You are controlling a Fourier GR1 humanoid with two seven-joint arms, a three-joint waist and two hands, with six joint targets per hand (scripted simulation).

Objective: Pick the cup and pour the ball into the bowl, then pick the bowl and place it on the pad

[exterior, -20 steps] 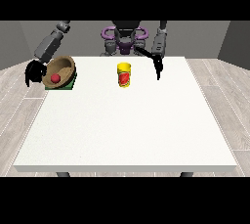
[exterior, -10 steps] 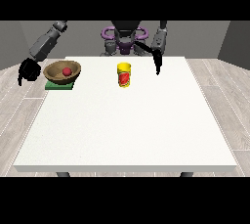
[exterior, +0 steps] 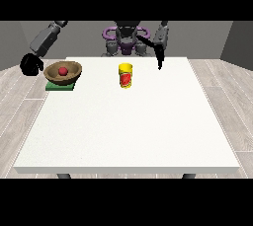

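Nearest to us we see the broad white bench (exterior: pixel 128 136), its front half carrying nothing we can name. Farther back, near the middle, stands the small yellow cup with a red label (exterior: pixel 126 75), upright and well apart from both hands. Toward the view's left, at the bench's edge, we find the flat green square pad (exterior: pixel 60 86), and the round brown wooden bowl (exterior: pixel 63 72) sits on top of it. Inside the bowl lies the small red ball (exterior: pixel 63 71). Just beside the bowl, past the bench's edge, hangs the black hand at the view's left (exterior: pixel 31 65); we see it bunched and dark, holding nothing, apart from the bowl's rim. Farthest back, the black hand at the view's right (exterior: pixel 159 58) hangs over the rear edge with fingers pointing straight down, holding nothing.
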